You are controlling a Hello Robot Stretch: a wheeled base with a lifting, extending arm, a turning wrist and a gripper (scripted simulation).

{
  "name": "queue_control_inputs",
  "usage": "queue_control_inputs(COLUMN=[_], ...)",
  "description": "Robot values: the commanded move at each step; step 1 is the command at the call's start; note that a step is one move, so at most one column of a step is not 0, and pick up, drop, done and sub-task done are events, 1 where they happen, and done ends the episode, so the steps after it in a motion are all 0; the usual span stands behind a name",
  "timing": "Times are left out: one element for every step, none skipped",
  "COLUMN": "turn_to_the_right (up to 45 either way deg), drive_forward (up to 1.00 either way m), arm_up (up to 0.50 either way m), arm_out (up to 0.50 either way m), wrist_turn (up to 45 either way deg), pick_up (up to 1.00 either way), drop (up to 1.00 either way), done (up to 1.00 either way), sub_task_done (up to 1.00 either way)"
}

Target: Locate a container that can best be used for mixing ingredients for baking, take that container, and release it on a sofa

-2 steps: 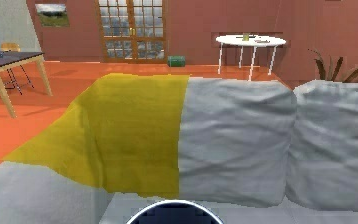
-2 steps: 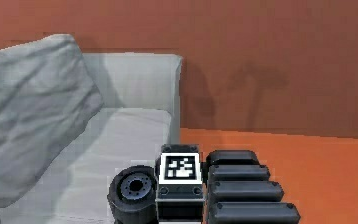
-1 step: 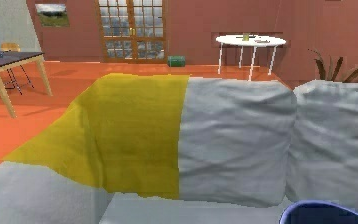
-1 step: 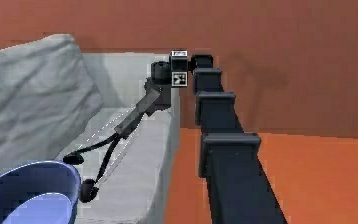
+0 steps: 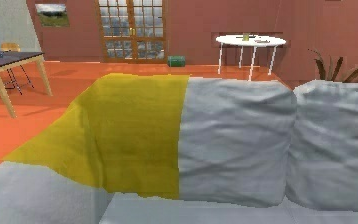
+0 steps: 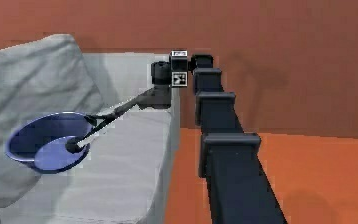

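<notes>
Item: blue bowl point(image 6: 49, 143), at the fingertips of the gripper point(image 6: 80, 147), at 8 o'clock from the gripper's body, over the grey sofa point(image 6: 137, 170) seat. I cannot tell whether it is held or resting.

Surroundings: yellow blanket point(image 5: 127, 130) over the sofa back. Beyond it, white round table point(image 5: 249, 41) at 1 o'clock and glazed door point(image 5: 132, 30) at 12.

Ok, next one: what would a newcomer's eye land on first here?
The blue bowl at the gripper's far end, low in the arm side view's left, against the grey sofa's seat; whether it is held cannot be told. In the forward view, a yellow blanket draped over the sofa's back stands out at the left.
</notes>
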Motion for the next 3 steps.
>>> queue_control_inputs(turn_to_the_right=[0.0,0.0,0.0], drive_forward=[0.00,0.00,0.00], arm_up=[-0.24,-0.32,0.00], arm_out=[0.00,0.00,0.00], wrist_turn=[0.0,0.0,0.0], pick_up=[0.00,0.00,0.00], drop=[0.00,0.00,1.00], done=[0.00,0.00,0.00], sub_task_done=[0.00,0.00,0.00])
